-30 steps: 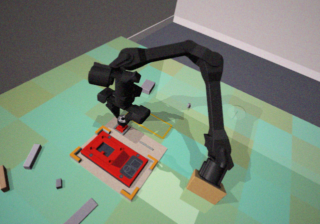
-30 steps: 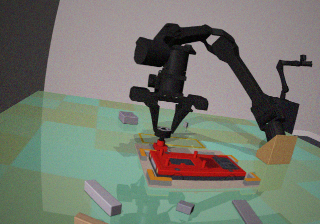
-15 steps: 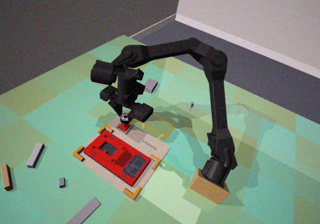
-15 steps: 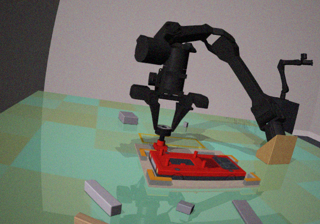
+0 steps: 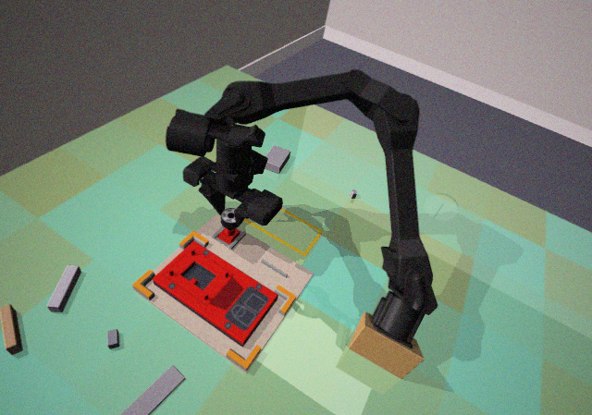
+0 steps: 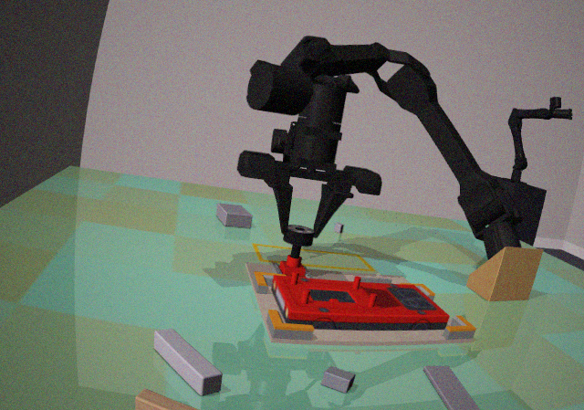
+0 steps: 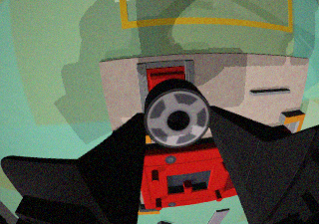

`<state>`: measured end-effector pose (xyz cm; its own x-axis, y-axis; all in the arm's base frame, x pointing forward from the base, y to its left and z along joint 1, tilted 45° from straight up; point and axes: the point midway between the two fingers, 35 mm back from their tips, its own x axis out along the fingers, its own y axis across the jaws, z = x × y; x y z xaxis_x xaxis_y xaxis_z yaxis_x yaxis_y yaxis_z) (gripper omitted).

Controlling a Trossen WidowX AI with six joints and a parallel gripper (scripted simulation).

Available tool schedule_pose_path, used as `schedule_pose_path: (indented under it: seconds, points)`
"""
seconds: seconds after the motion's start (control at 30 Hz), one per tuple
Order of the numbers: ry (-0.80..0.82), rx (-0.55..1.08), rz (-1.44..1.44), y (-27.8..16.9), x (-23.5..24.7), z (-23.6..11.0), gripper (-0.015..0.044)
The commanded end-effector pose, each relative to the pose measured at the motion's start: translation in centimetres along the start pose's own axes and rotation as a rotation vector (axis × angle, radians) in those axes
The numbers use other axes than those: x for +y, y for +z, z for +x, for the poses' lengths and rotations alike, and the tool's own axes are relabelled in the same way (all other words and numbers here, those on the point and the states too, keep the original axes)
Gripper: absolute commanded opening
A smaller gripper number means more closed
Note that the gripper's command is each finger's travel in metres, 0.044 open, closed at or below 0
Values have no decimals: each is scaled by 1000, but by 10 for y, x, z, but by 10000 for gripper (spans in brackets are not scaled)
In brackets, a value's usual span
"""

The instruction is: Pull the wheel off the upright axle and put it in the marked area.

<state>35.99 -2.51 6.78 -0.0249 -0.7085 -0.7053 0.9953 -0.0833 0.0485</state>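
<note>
I see green-teal patchwork table (image 5: 119,201) | beige board (image 5: 267,324) with 4 orange corner brackets lies flat on it | yellow-outlined marked area (image 5: 305,249) just beside board | tan pedestal (image 5: 368,353) under arm | scattered grey blocks (image 5: 63,287), 1 brown block (image 5: 8,326)

I work in a bare test cell, a robotics lab setup and not a home or shop. My base sits on a tan block (image 5: 382,353) on a table (image 5: 119,201) patched in green and teal. Plain pale walls (image 5: 454,23) meet a dark floor (image 5: 477,128). A red fixture plate (image 5: 191,291) with orange corner brackets (image 5: 243,358), scattered grey blocks (image 6: 188,361) and a camera stand (image 6: 518,131) furnish it.
</note>
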Motion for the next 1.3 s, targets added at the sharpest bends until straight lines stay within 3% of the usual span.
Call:
schedule_pose_path:
  seconds: [0.0, 0.93, 1.27]
  points:
    - [5, 5, 5, -1, 1, -4, 0]
    - [6, 4, 4, -1, 0, -14, 0]
    - [5, 5, 3, 1, 0, -47, 0]
